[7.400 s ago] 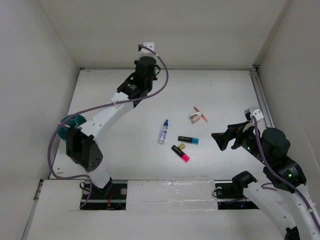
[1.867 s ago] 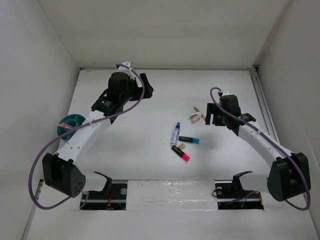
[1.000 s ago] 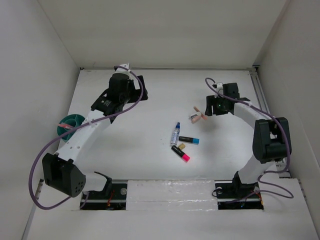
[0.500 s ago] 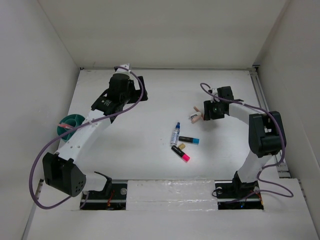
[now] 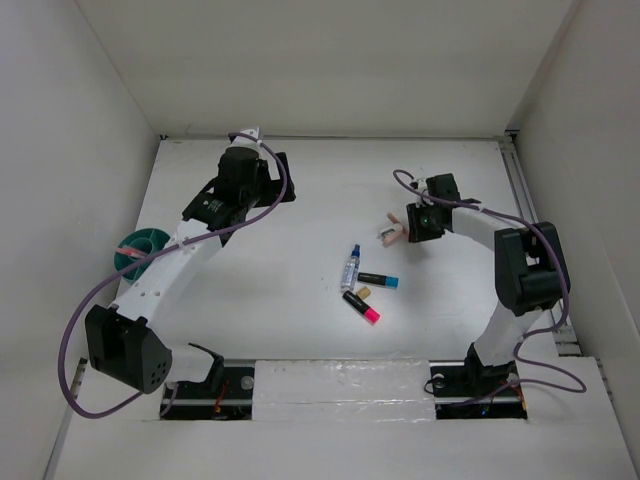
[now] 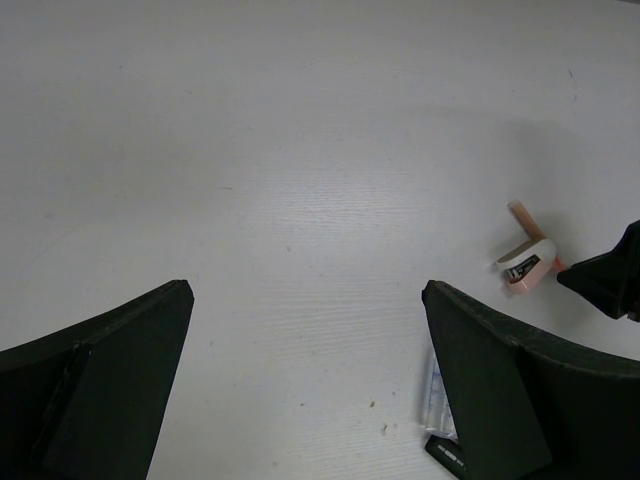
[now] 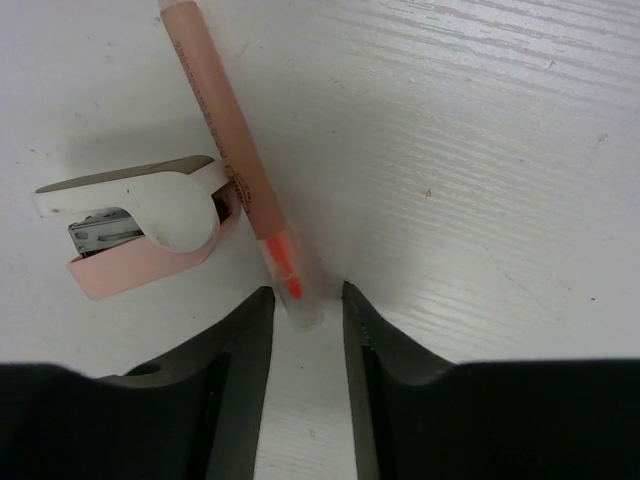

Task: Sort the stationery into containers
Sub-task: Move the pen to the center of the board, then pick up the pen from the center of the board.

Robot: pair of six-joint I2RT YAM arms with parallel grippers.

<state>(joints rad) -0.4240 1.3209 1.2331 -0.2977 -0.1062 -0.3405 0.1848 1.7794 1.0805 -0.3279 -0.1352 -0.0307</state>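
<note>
Straddling pen (image 7: pixel 222 130) tip with right gripper (image 7: pixel 307 300), jaws narrow, not pinching yet. Pen looks thin, light, stiff, likely slick; lies far right, against stapler (image 7: pixel 150 235). I'd grip mid-barrel. Left gripper (image 6: pixel 305 290) wide, empty.

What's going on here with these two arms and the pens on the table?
The right gripper is low over the table, its jaws either side of the tip of the thin pink pen, which lies against a small pink and white stapler. A slim gap shows on each side, so there is no grip yet. The left gripper hangs wide open over bare table, holding nothing. The other pens and markers lie mid-table, and the teal organizer sits at the left edge.
</note>
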